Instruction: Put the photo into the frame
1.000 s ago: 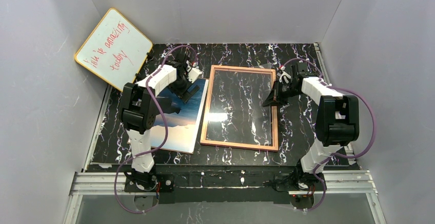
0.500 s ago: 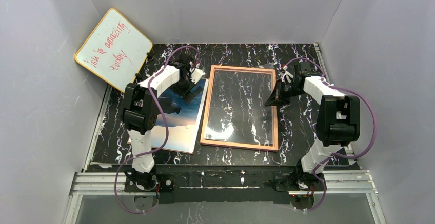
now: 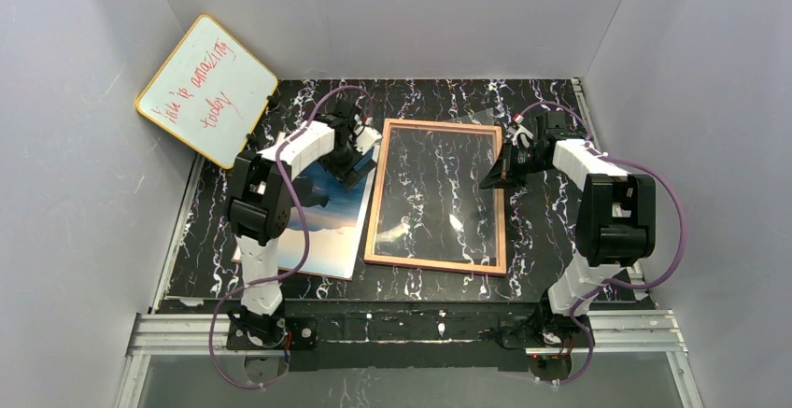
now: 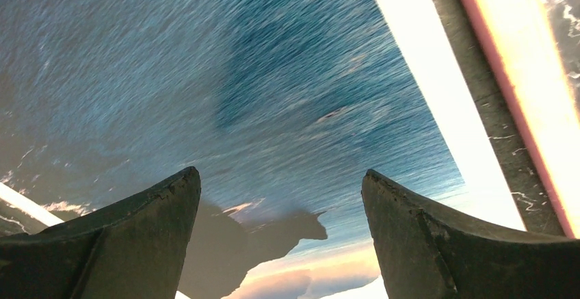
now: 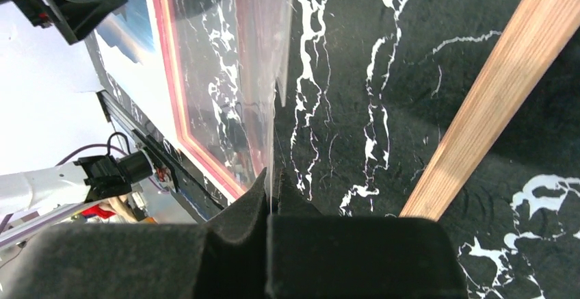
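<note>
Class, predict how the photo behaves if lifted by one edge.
The photo looks thin and large, so it would probably sag from a one-edge grip. It lies flat on the table, so its edge is likely hard to get under.

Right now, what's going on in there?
The right tool is shut on the right edge of the clear pane, tilting it up off the frame, which lies on the table. The left tool is open, poised over the photo, which lies face up just left of the frame. The photo is not in the frame yet.
</note>
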Robot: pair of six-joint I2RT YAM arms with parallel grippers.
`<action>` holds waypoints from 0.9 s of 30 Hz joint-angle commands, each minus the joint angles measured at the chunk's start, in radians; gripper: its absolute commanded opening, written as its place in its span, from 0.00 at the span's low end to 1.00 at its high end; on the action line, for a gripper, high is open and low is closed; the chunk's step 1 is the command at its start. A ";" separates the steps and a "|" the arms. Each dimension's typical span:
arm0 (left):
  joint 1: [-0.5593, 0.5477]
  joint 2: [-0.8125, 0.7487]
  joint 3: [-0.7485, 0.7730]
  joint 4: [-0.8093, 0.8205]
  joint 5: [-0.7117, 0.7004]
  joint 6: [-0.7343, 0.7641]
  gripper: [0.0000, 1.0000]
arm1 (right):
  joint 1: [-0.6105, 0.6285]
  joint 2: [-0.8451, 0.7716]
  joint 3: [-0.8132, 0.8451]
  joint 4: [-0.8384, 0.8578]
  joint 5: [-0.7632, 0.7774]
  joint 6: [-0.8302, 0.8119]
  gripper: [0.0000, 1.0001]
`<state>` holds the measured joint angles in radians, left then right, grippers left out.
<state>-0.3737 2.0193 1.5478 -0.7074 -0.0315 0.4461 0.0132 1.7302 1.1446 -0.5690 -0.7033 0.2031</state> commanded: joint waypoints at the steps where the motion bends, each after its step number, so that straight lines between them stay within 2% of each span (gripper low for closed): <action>1: -0.027 0.015 0.011 -0.009 -0.005 -0.019 0.86 | -0.004 -0.047 0.015 0.102 -0.070 0.006 0.01; 8: -0.037 0.029 0.009 -0.007 -0.002 -0.026 0.86 | -0.004 -0.028 0.000 0.147 -0.100 0.025 0.01; 18: -0.061 0.035 -0.002 0.000 -0.004 -0.024 0.86 | -0.004 -0.003 -0.004 0.128 -0.074 0.018 0.01; 23: -0.067 0.034 0.002 0.002 -0.008 -0.027 0.86 | 0.001 0.006 -0.007 0.125 -0.038 0.019 0.30; 25: -0.067 0.031 0.003 0.002 -0.010 -0.027 0.86 | 0.004 0.005 -0.002 0.120 -0.007 0.019 0.37; 27: -0.067 0.026 0.002 0.002 -0.014 -0.027 0.86 | 0.011 0.004 0.007 0.112 0.023 0.020 0.58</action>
<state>-0.4362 2.0518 1.5478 -0.6918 -0.0387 0.4259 0.0139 1.7329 1.1358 -0.4671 -0.7300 0.2325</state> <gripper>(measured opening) 0.858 0.425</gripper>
